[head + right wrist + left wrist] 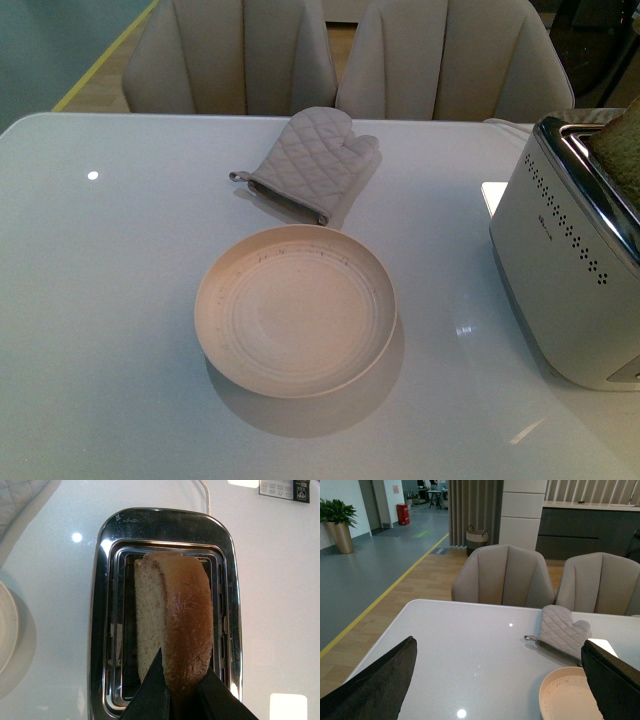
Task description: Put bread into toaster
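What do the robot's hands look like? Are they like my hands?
Not much like yours! The left gripper has two broad, dull black fingers that taper to points, like wedges. The right gripper has the same kind of black, pointed fingers. No cables or markings show, and the arms themselves are out of view.

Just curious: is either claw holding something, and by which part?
The right claw pinches the bread by its crust edge, above the toaster. The left claw holds nothing.
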